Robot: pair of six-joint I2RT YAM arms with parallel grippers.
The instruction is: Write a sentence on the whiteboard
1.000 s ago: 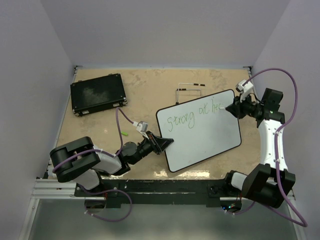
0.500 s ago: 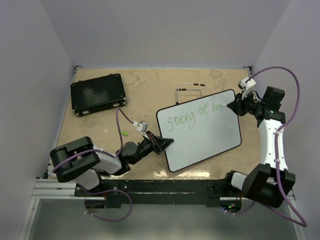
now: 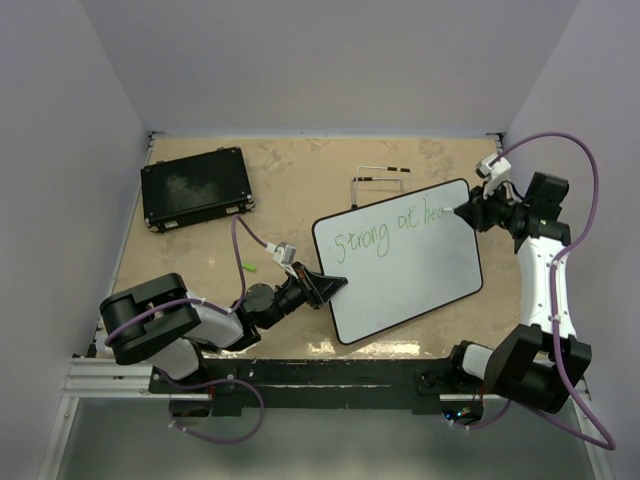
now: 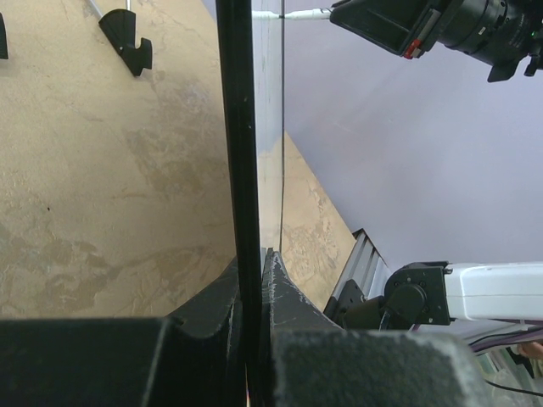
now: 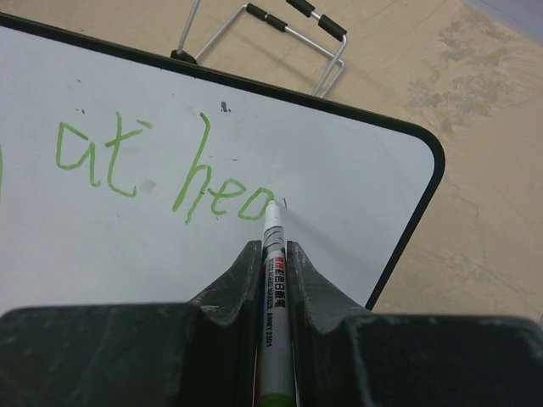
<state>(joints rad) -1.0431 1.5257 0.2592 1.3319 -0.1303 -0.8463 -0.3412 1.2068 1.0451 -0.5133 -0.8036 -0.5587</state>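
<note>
Whiteboard point(image 3: 410, 278) is held up skewed over the tan table point(image 3: 290, 180), right of centre. A black case point(image 3: 195, 187) sits far left, well apart, and a wire stand point(image 3: 381, 180) is just beyond the board's far edge. Handling (judgement): thin stiff panel, prob. light. The glossy face is slippery, so it would likely skate under pen pressure. Best taken edge-on at the rim, not on the face. L gripper point(image 3: 328, 284) does just that: jaws closed on the board's left edge, w/ the thin black rim pinched between the pads, seen edge-on in the left wrist view. Marker point(image 5: 273, 280): slim hard smooth barrel, light, soft tip (judgement), so hold mid-barrel and press lightly. R gripper point(image 5: 271, 254): jaws closed on the marker barrel, tip sticking out fwd and touching the board near its far-right corner. Sentence point(image 3: 362, 242) reads "Strong at hea" in green so far. It is one line along the far edge, w/ the tip at the end of the "a". Second line not yet begun.
</note>
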